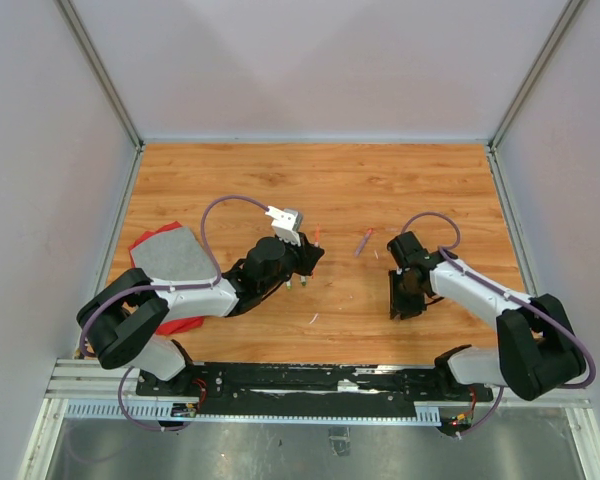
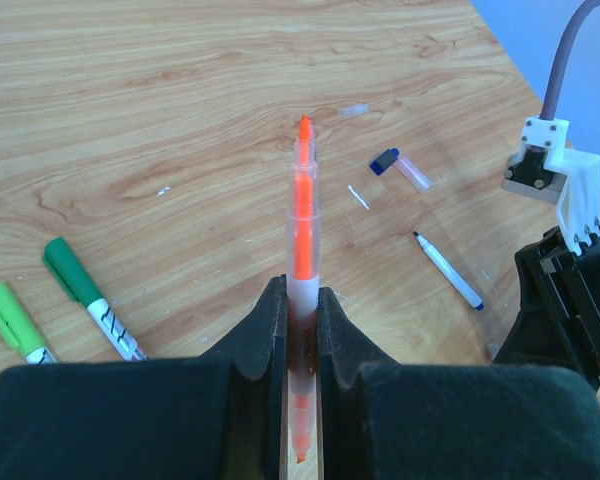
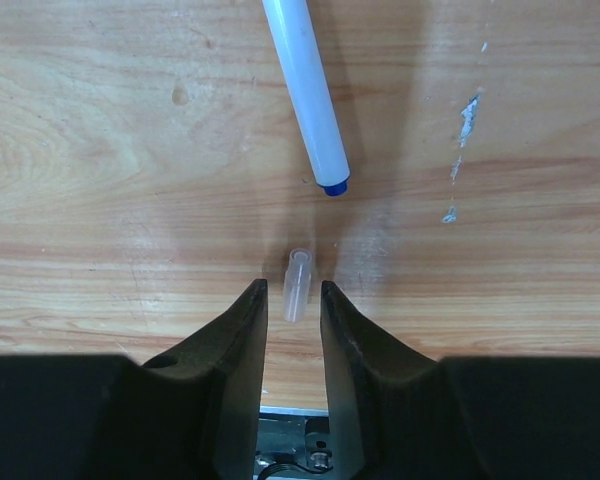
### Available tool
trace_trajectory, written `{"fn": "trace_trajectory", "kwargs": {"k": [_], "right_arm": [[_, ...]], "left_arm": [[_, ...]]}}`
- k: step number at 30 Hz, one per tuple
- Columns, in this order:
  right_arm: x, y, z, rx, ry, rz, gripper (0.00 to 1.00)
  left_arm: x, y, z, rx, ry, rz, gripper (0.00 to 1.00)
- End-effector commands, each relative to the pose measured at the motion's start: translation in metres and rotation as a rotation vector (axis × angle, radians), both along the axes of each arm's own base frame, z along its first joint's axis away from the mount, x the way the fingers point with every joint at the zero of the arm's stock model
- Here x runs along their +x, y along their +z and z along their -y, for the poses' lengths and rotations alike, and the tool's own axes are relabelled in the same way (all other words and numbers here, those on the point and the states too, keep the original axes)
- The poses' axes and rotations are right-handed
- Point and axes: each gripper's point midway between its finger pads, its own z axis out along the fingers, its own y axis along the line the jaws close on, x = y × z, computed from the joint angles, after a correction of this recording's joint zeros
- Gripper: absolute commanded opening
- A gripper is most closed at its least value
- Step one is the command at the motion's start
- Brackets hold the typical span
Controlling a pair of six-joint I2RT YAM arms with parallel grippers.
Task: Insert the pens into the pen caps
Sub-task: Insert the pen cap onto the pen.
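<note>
Left wrist: orange pen (image 2: 302, 215) between fingers (image 2: 265, 335)

Colours around my claws
My fingers (image 2: 265, 340) are black. The orange pen (image 2: 302, 220) has a frosted barrel; also a dark green pen (image 2: 80, 285), lime pen (image 2: 10, 315), blue-tipped white pen (image 3: 305, 90), clear cap (image 3: 296, 285), and warm brown grained table (image 2: 130, 100).

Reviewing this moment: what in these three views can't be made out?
Right wrist view: the white pen runs off the top edge; its far end is unseen.
Left wrist view: the dark green pen and light green pen pass behind the left pincer; lower ends hidden.
Top view: the clear cap at the right pincer is covered by that arm; a thin purplish item is too small to identify.
</note>
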Motion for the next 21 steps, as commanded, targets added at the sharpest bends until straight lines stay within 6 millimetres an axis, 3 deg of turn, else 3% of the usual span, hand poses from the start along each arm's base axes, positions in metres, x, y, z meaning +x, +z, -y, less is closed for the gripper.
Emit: {"fn": "trace_trajectory", "kwargs": {"k": [1, 8, 12, 15, 21], "right_arm": [[-0.004, -0.008, 0.005, -0.02, -0.024, -0.033, 0.27], [-0.007, -0.017, 0.009, -0.041, -0.023, -0.045, 0.21], [-0.006, -0.017, 0.009, -0.042, -0.023, -0.037, 0.1], [-0.001, -0.01, 0.007, -0.024, -0.013, 0.004, 0.02], [0.013, 0.017, 0.001, 0.039, 0.022, 0.149, 0.01]], "left_arm": [[0.008, 0.016, 0.004, -0.021, 0.006, 0.042, 0.01], [0.009, 0.012, 0.005, -0.012, 0.009, 0.035, 0.0], [0.01, 0.011, 0.003, -0.009, 0.021, 0.033, 0.0], [0.011, 0.012, 0.002, -0.002, 0.027, 0.037, 0.01], [0.013, 0.015, 0.001, 0.011, 0.034, 0.055, 0.01]]}}
